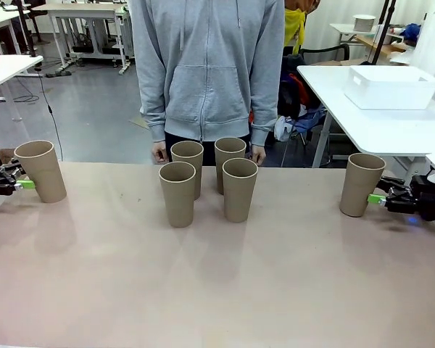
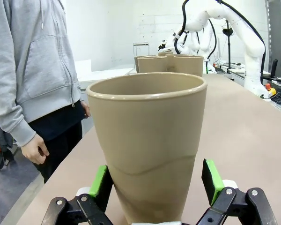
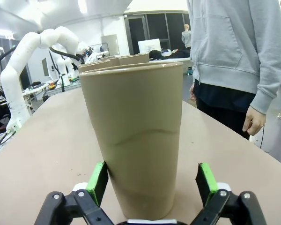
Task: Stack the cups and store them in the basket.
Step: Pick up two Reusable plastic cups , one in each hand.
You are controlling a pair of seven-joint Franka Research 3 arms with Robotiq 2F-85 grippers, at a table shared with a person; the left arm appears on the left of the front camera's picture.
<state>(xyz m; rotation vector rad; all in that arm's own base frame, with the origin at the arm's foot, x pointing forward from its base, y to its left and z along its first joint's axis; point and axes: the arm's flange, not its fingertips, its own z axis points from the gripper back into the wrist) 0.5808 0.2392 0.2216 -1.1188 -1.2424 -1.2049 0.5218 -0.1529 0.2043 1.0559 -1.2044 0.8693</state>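
Note:
Six tan cups stand upright on the brown table. Four cups (image 1: 209, 177) cluster at the far middle, in front of the person. One cup (image 1: 40, 170) stands at the far left, and its body (image 2: 150, 154) sits between the open fingers of my left gripper (image 1: 23, 185) (image 2: 156, 183). Another cup (image 1: 361, 183) (image 3: 136, 140) stands at the far right, inside the open jaws of my right gripper (image 1: 380, 198) (image 3: 151, 183). On each gripper a gap shows beside at least one green pad. The white basket (image 1: 391, 88) rests on a separate white table at the back right.
A person in a grey hoodie (image 1: 206, 72) stands at the far edge, hands (image 1: 159, 152) hanging at table height behind the middle cups. The near half of the table (image 1: 217, 290) is bare. Each wrist view shows the other arm beyond the cups.

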